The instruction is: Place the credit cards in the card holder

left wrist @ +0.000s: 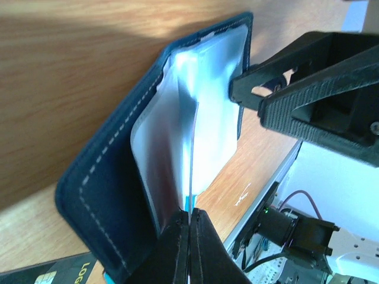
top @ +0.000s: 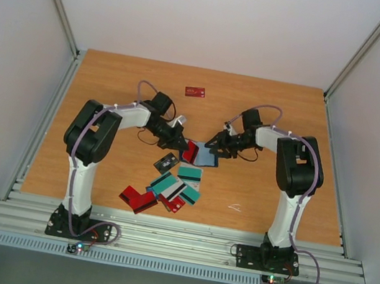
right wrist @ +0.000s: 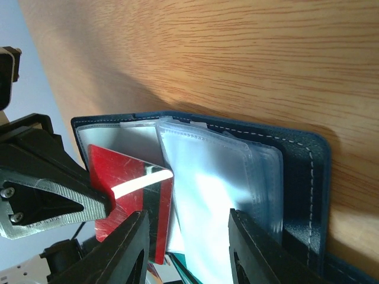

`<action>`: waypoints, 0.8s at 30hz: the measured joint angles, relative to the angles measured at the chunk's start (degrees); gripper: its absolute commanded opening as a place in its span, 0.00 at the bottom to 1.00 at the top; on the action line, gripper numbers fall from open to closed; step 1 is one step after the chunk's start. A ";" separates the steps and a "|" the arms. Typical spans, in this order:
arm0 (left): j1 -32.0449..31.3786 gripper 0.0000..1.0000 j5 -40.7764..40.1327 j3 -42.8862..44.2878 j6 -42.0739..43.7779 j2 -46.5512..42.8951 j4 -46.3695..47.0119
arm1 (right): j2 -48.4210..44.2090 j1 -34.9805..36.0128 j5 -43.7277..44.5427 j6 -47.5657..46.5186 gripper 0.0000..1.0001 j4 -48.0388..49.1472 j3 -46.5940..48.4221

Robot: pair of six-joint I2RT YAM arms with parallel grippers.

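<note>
The card holder (top: 207,159) lies open at the table's middle, navy cover (left wrist: 100,177) outside and clear sleeves (right wrist: 213,195) inside. My left gripper (top: 181,143) is shut on a red credit card (right wrist: 124,177) with a black stripe, which shows edge-on (left wrist: 192,160) in the left wrist view. The card's far end lies against the holder's left inner pocket. My right gripper (right wrist: 189,231) is open, its fingers straddling a raised clear sleeve, and reaches in from the right (left wrist: 249,97). Several loose credit cards (top: 171,190), teal, red and dark, lie in front of the holder.
One more red card (top: 195,91) lies alone toward the back of the wooden table (top: 109,99). A dark card (top: 166,161) sits just behind the pile. Grey walls enclose three sides, and a metal rail (top: 174,238) runs along the near edge.
</note>
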 measured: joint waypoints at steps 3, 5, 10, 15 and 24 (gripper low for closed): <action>0.00 0.00 0.00 0.00 1.73 0.00 -1.88 | 0.17 0.00 0.02 -0.24 0.39 -0.68 0.44; 0.00 0.00 0.02 0.00 2.43 0.00 -2.49 | 0.22 0.00 0.04 -0.28 0.39 -0.83 0.55; 0.00 0.00 0.11 0.04 3.45 0.00 -3.45 | 0.26 0.00 0.00 -0.39 0.39 -0.85 0.55; 0.00 0.00 0.11 0.09 4.24 0.00 -4.31 | 0.26 0.00 -0.02 -0.39 0.39 -0.87 0.55; -0.02 0.00 0.15 0.22 4.61 0.11 -4.48 | 0.26 0.00 -0.07 -0.37 0.39 -0.85 0.55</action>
